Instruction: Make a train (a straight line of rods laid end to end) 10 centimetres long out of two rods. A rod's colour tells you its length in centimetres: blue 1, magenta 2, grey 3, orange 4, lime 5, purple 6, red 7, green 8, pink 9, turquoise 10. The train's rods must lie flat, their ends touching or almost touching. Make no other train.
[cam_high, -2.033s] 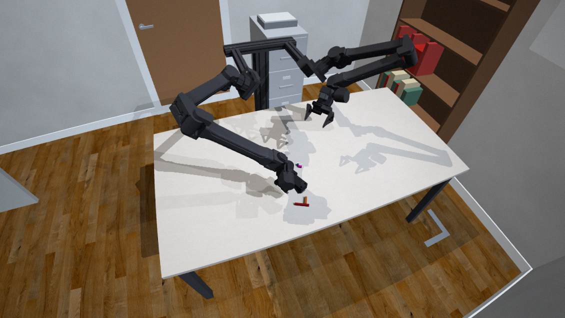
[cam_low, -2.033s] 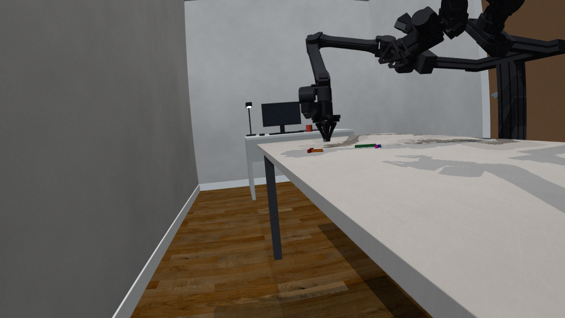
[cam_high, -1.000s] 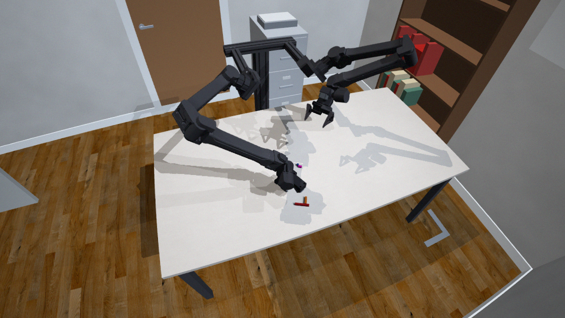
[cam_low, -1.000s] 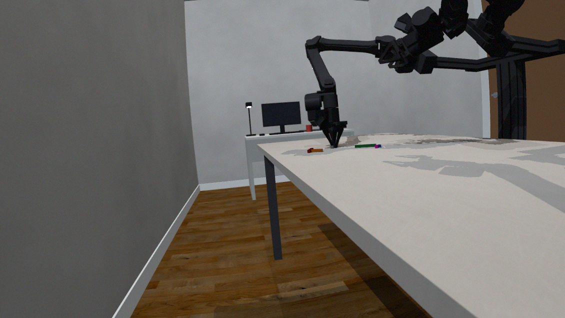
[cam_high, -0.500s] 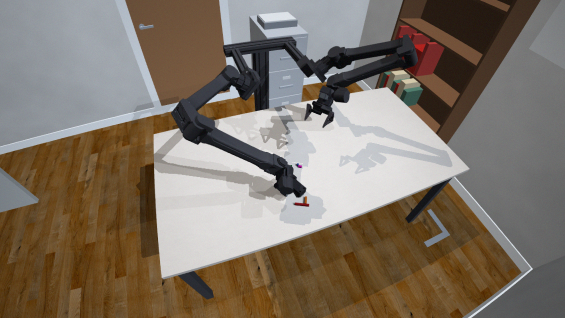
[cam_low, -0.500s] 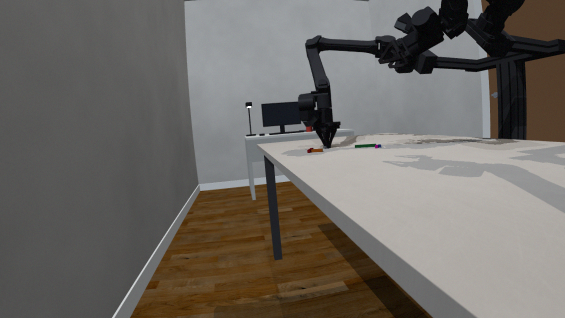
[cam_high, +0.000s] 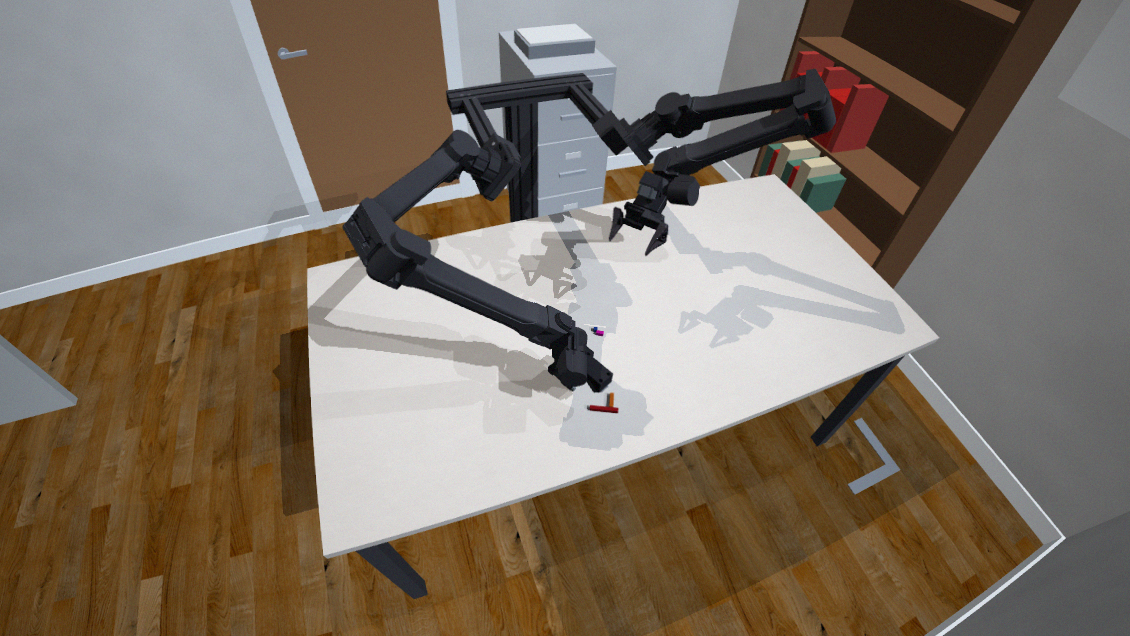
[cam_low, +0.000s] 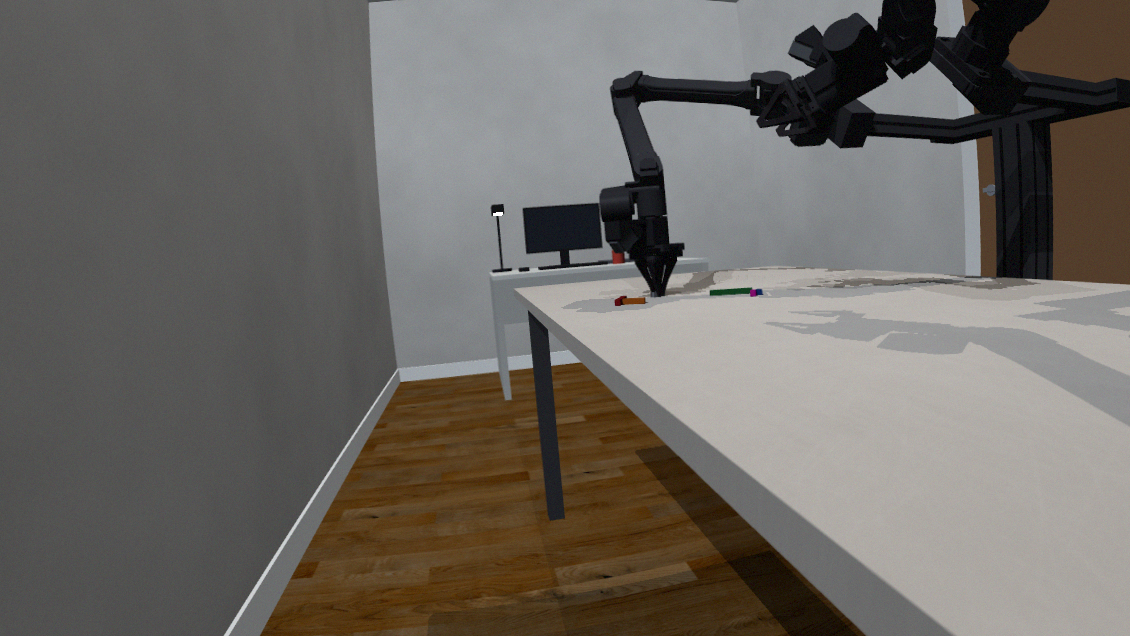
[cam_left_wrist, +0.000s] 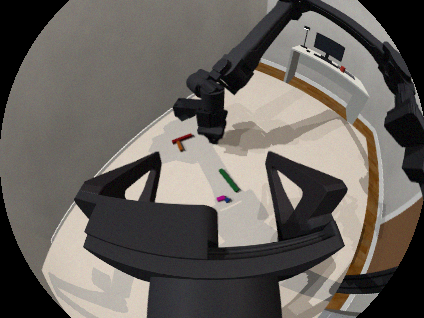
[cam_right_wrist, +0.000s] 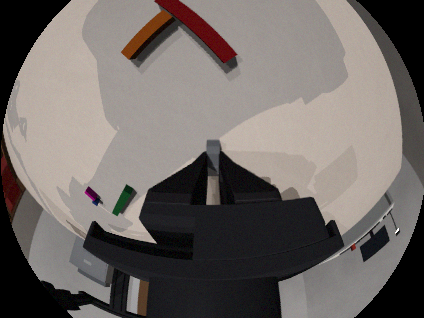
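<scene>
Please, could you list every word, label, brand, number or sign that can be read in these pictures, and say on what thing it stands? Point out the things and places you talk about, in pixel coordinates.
There is no text that I can read, on the rods or anywhere else.
The books (cam_high: 857, 118) on the shelf and the drawer tags of the filing cabinet (cam_high: 573, 155): too small to tell whether they carry any.

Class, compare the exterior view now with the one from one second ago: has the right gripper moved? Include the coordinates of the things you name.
Yes. The right gripper (cam_high: 600, 376) (cam_low: 657, 292) (cam_left_wrist: 214, 142) (cam_right_wrist: 213, 157) has moved closer to the orange rod (cam_high: 611, 400) (cam_low: 634, 301) (cam_left_wrist: 180, 146) (cam_right_wrist: 147, 35), which has stayed put.
</scene>
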